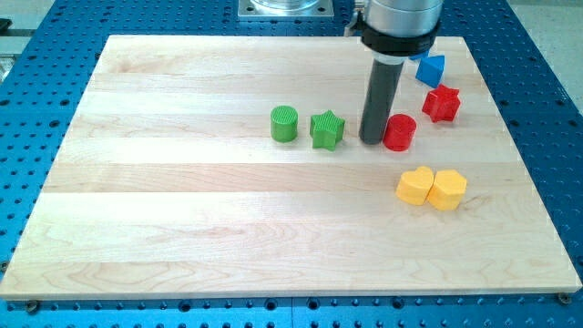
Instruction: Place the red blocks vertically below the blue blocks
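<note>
Wood bench (182, 228): pale planks on a blue perforated base; all blocks lie in its upper right part.
Green cylinder (284, 123): leftmost block, standing apart from the others.
Green star (327, 129): just beside the green cylinder, on the view's right of it.
My tip (372, 140): on the bench between the green star and the red cylinder, touching or nearly touching the latter's left side.
Red cylinder (399, 132): task block, down and to the view's left of the blue block.
Yellow blocks (431, 188): two, touching each other, toward the view's bottom from the red cylinder.
Blue block (430, 69): wedge-like shape, in plain view to the right of the arm, near the view's top.
Red star (442, 103): task block, just below the blue block.
Gripper: none fitted; I operate a bare rod, so nothing is held.
Risk 1: I judge that an off-centre push lets the red cylinder slip round my tip.
Risk 2: a long push rightward may knock the red star out from under the blue block.
Arm pose: rod vertical, wide dark collar (397, 32) above, entering from the view's top.
</note>
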